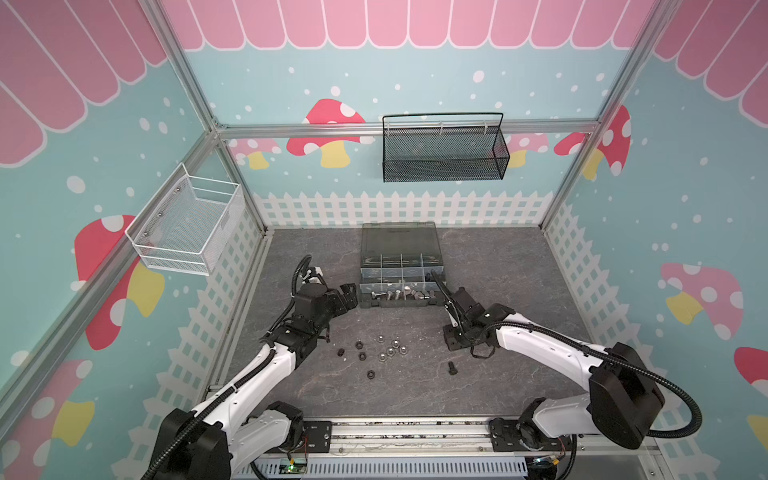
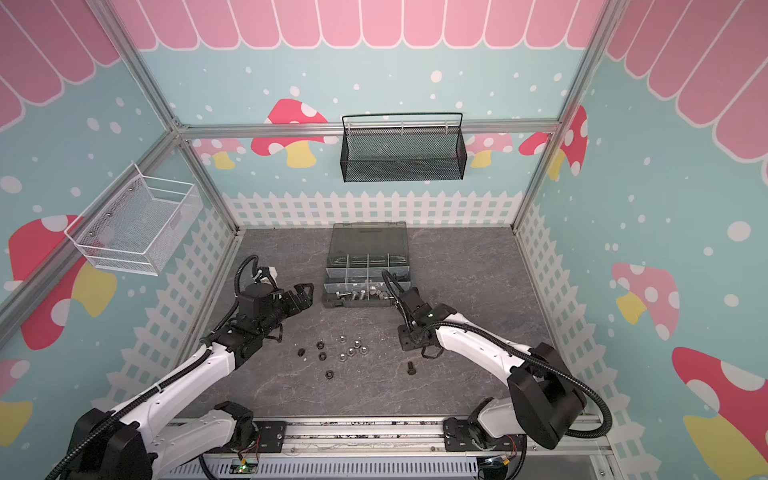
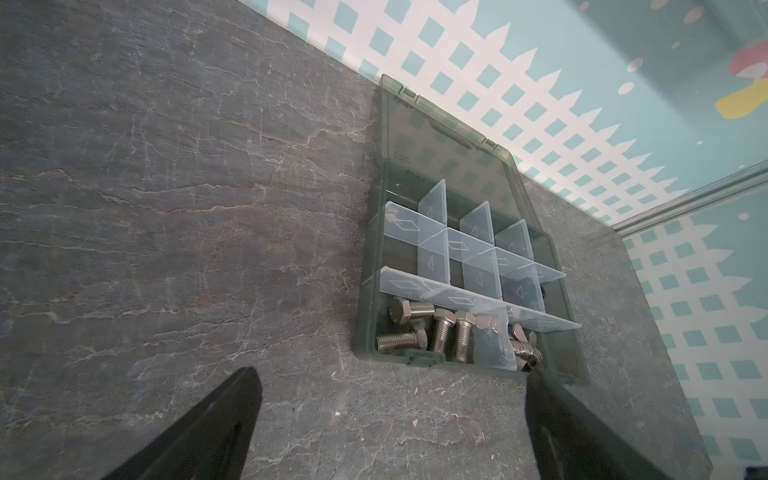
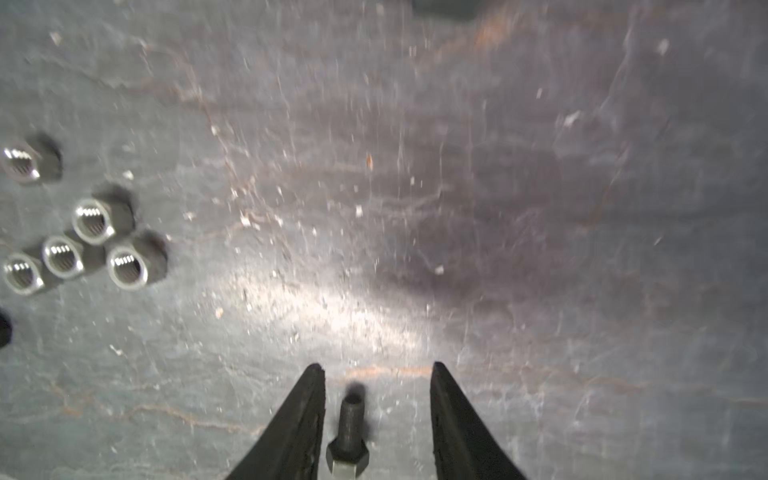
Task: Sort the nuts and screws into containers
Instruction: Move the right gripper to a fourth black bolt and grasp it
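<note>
Smeared by blur across the right wrist view. Cropped at the bottom edge there: head of the screw point(image 4: 347, 432) and most of the right gripper point(image 4: 377, 365). Clipped at the side, probably a black nut point(image 4: 3, 328). Left gripper point(image 3: 390, 370) likewise cropped, one fingertip at the case's front edge in view. Rear compartments point(image 1: 390, 261) point(image 2: 357, 259) too small to read in both top views.
</note>
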Tool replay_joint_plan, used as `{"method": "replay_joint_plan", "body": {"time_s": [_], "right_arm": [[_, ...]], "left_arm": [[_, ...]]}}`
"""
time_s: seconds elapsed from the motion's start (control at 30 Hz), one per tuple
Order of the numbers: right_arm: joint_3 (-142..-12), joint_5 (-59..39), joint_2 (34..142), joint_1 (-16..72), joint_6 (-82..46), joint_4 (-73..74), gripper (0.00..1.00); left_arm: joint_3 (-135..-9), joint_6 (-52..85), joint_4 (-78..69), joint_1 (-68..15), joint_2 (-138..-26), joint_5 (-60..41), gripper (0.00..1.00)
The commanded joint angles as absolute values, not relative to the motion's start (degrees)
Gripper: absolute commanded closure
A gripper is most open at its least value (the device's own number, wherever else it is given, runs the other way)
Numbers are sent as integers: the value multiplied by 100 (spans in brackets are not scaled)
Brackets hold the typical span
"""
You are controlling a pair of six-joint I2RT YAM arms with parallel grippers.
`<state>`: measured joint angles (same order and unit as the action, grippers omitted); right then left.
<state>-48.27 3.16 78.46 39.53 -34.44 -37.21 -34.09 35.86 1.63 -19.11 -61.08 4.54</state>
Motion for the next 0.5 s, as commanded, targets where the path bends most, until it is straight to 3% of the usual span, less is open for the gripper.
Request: {"method": "replay_joint_plan", "body": {"time_s": [0.0,0.47], "right_arm": [[-4580,-4,7593,4079,-3925,-4216,57],[-4172,-483,7720,4328,-4051,-4012,59]], "left_arm": [[-3281,3879,-32,-1863,-6151,545,0],[-3144,4028,-185,-1755,-6203,354,0]]}}
